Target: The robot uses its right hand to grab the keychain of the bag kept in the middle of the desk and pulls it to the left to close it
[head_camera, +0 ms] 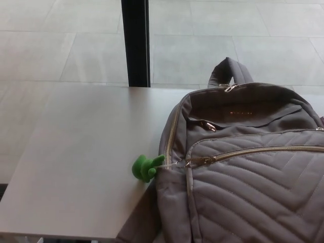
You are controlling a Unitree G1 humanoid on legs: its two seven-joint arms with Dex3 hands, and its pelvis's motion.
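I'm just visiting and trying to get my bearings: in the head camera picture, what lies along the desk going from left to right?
Bare desk top → green keychain → grey backpack. I left out the black post behind the desk, since it sits above the keychain and has no clear place in the order.
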